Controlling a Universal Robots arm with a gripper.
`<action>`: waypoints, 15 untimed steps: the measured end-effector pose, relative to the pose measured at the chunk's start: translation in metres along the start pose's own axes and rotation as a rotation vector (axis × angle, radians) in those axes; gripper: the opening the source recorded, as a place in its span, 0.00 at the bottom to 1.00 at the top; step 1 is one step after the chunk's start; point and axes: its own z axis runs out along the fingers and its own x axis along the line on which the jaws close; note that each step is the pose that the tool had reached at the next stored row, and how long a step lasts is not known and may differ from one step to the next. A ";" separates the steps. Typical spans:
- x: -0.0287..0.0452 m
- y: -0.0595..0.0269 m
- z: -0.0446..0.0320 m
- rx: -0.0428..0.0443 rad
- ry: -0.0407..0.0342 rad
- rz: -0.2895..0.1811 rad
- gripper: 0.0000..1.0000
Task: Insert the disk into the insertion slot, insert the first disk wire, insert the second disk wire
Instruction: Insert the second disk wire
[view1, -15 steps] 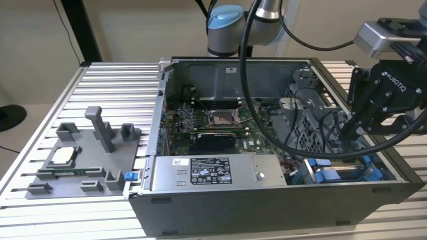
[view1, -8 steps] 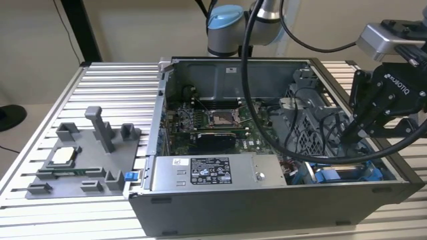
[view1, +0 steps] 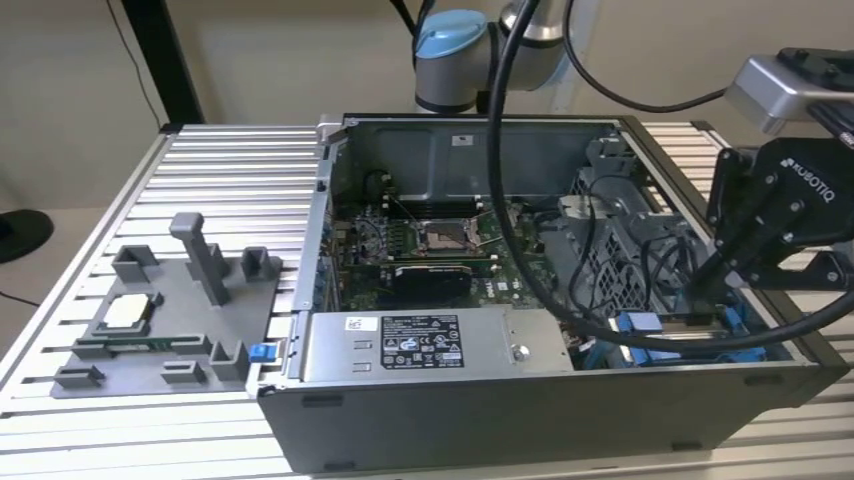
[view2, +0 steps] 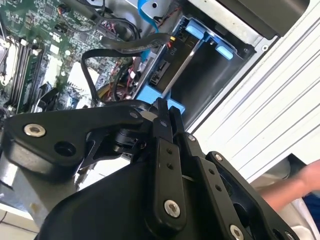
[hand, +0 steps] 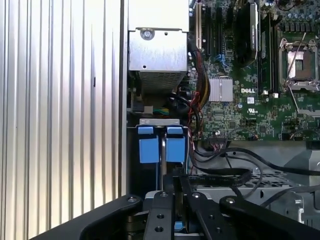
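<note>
I see the open computer case (view1: 534, 400) lying on the slatted aluminium table (view1: 227, 170), with my arm reaching over its corner at the exterior view's right. The gripper (view2: 165, 112) sits right above the insertion slot (view2: 220, 75), the grey sheet-metal bay in that near corner of the case. Its black fingers (hand: 177, 192) are drawn together, tips almost touching, and I see nothing pinched between them, though the tips are partly masked by the gripper's own body, so I would not swear to it.

The disk (view2: 172, 67) is already down in the slot: in the second wrist view its dark connector edge and blue carrier frame (view2: 165, 97) sit inside the bay, just beyond the fingertips. In the first wrist view two blue tabs (hand: 160, 145) of the carrier stand side by side in the bay.

Black cables (view2: 120, 47) loop loosely over the motherboard (hand: 260, 100) beside the bay. The silver power-supply box (view1: 414, 345) fills the case's near wall to the exterior view's left of the bay. On the table left of the case stands a grey fixture tray (view1: 160, 320) holding a processor (view1: 127, 312).
</note>
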 end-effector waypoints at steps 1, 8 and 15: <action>0.0014 0.0000 -0.0001 0.0000 0.0000 0.000 0.00; 0.0109 -0.0002 -0.0007 0.0000 0.0001 0.000 0.00; 0.0158 0.0014 0.0025 0.0067 0.0001 0.000 0.00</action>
